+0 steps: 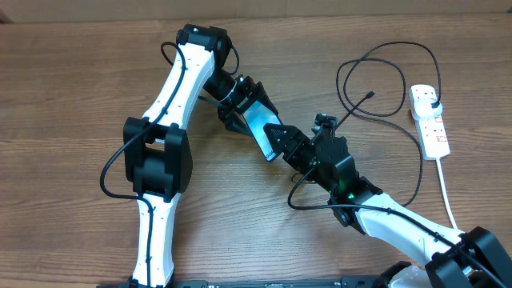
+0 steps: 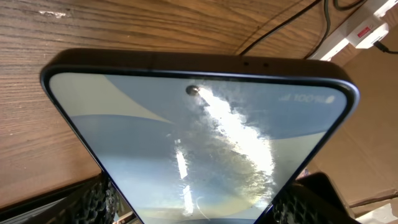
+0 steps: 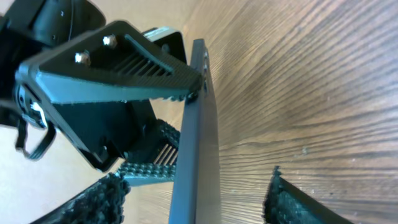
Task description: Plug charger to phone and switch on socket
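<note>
**Figure: Phone held between two grippers, charger tip lying free on the table**

Overhead view. The left gripper (image 1: 250, 112), at the centre of the frame, is clenched on the phone (image 1: 260, 130), which is lifted at a tilt with its blue screen facing up. The right gripper (image 1: 282, 142) meets the phone's lower-right end from the lower right of the frame. The socket (image 1: 430, 120) lies at the right edge of the frame on the wooden table (image 1: 80, 80), well apart from the phone. The charger (image 1: 400, 60) runs in loose loops across the upper right. Its black plug (image 1: 433, 101) sits in the socket's upper end. Its small connector tip (image 1: 372, 94) rests on the table between the socket and the grippers, touching neither gripper.

Left wrist view. The phone's screen fills the frame, with a glare streak down its middle. The left gripper's textured pads (image 2: 93, 199) flank it at the lower corners. The socket and a stretch of black cable appear at the upper right.

Right wrist view. The phone is seen edge-on, running up the centre of the frame. One ribbed finger (image 3: 106, 68) of the left gripper presses against its side edge at the upper left. The right gripper's own fingers (image 3: 99, 199) stand apart on either side of the phone's edge, released, with wood visible between the right-hand pad and the phone.
</note>
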`<state>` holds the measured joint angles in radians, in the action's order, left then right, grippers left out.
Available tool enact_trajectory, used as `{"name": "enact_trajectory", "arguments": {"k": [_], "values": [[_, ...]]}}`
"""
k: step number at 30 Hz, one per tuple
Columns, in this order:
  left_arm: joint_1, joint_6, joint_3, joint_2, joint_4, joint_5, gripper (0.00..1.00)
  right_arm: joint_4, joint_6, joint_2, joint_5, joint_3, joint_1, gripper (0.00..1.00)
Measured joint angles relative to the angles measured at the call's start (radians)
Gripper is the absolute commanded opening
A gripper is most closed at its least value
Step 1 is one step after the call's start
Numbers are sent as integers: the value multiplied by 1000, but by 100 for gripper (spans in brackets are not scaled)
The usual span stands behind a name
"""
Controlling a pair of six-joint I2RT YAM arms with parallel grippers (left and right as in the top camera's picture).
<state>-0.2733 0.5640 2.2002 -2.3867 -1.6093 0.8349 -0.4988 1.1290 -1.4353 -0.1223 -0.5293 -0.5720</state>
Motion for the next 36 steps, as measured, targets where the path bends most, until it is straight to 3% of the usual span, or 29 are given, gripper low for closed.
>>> {"name": "enact_trajectory", "arguments": {"k": [15, 36], "values": [[-54, -14, 6, 0, -8, -42, 63, 21, -6, -4, 7, 11, 2, 5], [-55, 6, 7, 0, -14, -65, 65, 21, -53, -11, 3, 14, 0, 4]]}}
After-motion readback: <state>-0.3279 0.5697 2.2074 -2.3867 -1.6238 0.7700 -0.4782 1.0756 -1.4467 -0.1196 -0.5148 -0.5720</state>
